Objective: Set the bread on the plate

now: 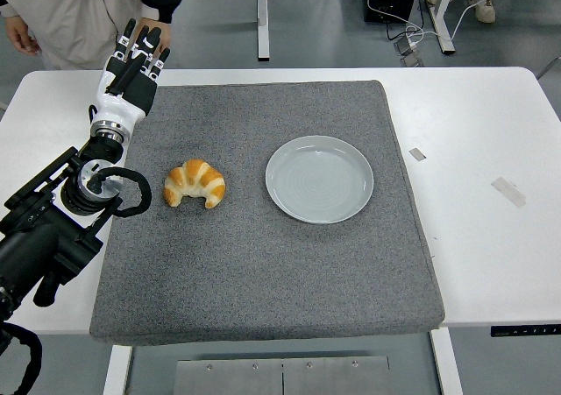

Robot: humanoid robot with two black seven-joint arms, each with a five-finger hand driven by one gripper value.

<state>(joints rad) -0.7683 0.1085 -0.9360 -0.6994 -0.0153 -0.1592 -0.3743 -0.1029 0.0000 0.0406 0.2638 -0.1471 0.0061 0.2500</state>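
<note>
A golden croissant lies on the grey mat, left of centre. To its right sits an empty pale grey plate, a short gap away. My left hand reaches in from the left edge and hovers over the mat's far left corner, well behind the croissant. Its fingers are stretched out and hold nothing. The right arm does not show.
The mat covers most of the white table. Two bits of tape stick to the table on the right. A person stands at the far left edge, right behind my left hand.
</note>
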